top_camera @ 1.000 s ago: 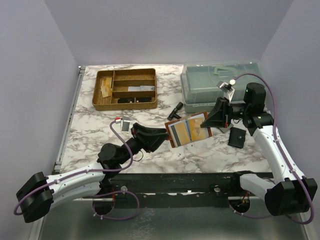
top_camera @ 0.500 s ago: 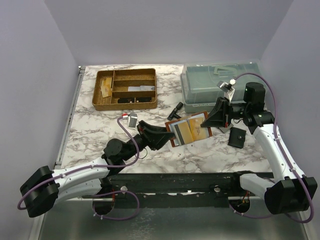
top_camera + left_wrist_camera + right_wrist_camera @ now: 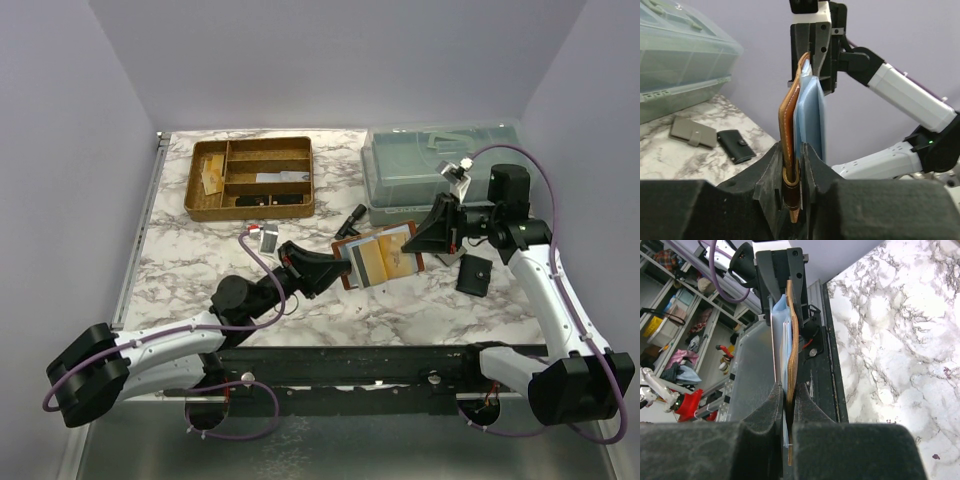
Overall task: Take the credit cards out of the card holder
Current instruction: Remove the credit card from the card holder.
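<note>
a: how far along are we?
b: barely started, we judge. the card holder [image 3: 385, 258] hangs open in the air above the middle of the table [image 3: 200, 280]. the credit cards [image 3: 368, 262] sit in its pockets, and none is out.
a: and our grippers?
b: our left gripper [image 3: 343, 268] is nearly closed, pinching the holder's left edge, with the light blue card [image 3: 810, 115] just beside its fingers. our right gripper [image 3: 418, 243] is clamped tight on the opposite edge.
a: room to pull?
b: open marble lies below and in front. the black pouch [image 3: 473, 274] and plastic box [image 3: 430, 170] are near our right arm. the tray [image 3: 250, 178] is well apart.
</note>
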Controlling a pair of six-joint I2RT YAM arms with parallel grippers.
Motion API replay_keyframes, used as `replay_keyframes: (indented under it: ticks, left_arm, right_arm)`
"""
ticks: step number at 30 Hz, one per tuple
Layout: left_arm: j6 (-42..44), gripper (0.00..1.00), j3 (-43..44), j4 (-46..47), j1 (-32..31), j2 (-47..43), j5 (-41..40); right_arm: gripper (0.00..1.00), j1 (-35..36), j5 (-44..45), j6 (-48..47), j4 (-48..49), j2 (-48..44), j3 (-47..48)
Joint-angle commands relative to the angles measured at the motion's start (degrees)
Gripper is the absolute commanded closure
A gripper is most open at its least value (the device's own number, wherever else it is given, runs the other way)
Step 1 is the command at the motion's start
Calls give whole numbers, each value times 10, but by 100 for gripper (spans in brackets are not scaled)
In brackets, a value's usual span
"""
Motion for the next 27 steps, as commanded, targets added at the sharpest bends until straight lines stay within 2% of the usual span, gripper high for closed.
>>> replay_keyframes:
  ticks: [1, 2, 7, 12, 16, 23, 27]
  left_arm:
    - [-6, 65, -2, 64, 0, 12, 22]
    - [-7, 60, -2, 69, 0, 15, 23]
    - [-15, 48, 2, 74, 0, 29, 33]
    - [-21, 47, 4, 73, 0, 42, 23]
    - [-28, 47, -12, 69, 0, 39, -14]
    - [-41, 47, -49, 44, 0, -2, -81]
    - [-36, 46, -52, 29, 0, -23, -85]
  right_arm:
    - [100, 2, 21, -37, -48, 5, 27]
    - [100, 2, 25, -43, -53, 5, 30]
    - [100, 2, 40, -48, -60, 6, 30]
    - [100, 2, 68, -68, -76, 8, 39]
    - [100, 2, 97, -80, -90, 8, 46]
    - [100, 3, 126, -95, -101, 9, 51]
    - [100, 7, 130, -99, -105, 12, 55]
